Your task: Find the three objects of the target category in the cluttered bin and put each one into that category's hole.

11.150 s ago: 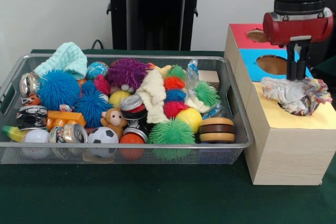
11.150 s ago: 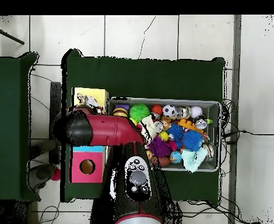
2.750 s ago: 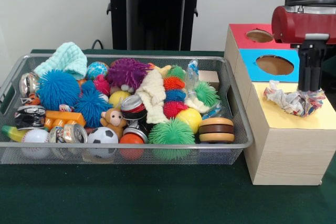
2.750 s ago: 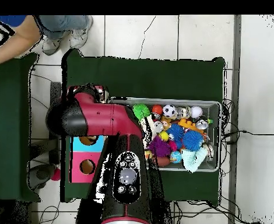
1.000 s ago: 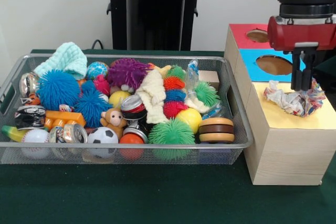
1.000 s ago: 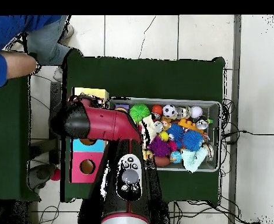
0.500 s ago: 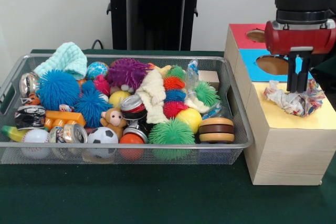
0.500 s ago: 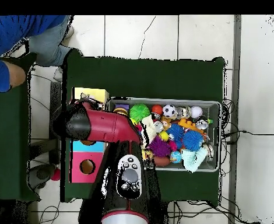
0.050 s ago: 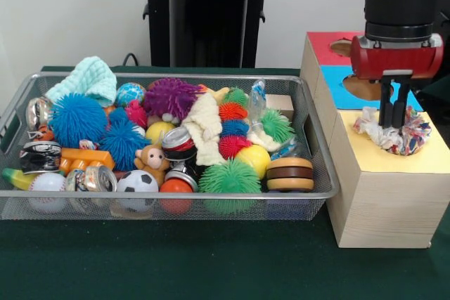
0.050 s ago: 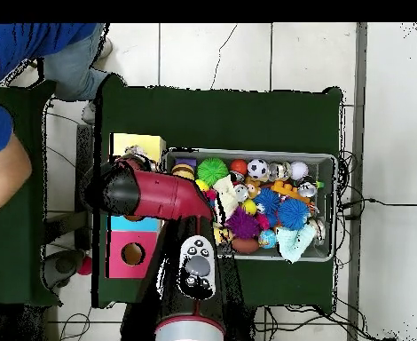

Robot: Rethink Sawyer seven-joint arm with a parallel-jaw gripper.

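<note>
One crumpled multicoloured rag point(image 9: 392, 133) sits on the yellow top panel point(image 9: 429, 156) of the wooden sorting box point(image 9: 380, 205), bunched over what appears to be that panel's hole; the hole itself is hidden under the cloth. The tool point(image 9: 392, 119) hangs straight down from the red and black arm point(image 9: 401, 12), its two dark fingers point(image 9: 385, 107) close together and parallel, tips sunk into the top of the rag. Cannot tell whether they are pinching the fabric or merely pressed into it.

Behind the yellow panel lie a blue panel point(image 9: 337, 89) and a red panel point(image 9: 323, 43), each with a round hole partly hidden by the arm.

To the box's side on the green counter point(image 9: 211, 265) stands the wire mesh bin point(image 9: 320, 194), full. Contents visible from the front: a mint knitted cloth point(image 9: 86, 79) at the far corner, a cream cloth point(image 9: 205, 128) near the middle, a blue spiky ball point(image 9: 76, 119), a purple spiky ball point(image 9: 171, 96), a green spiky ball point(image 9: 229, 177), a small soccer ball point(image 9: 137, 183), a baseball point(image 9: 46, 183), a teddy figure point(image 9: 152, 160), crushed cans point(image 9: 91, 179) and a brown-and-yellow yo-yo point(image 9: 289, 173) against the near wall.

In the overhead view the arm covers the box's middle, and a person in a blue sleeve point(image 10: 17, 62) stands at the picture's corner, well apart from the bin.
</note>
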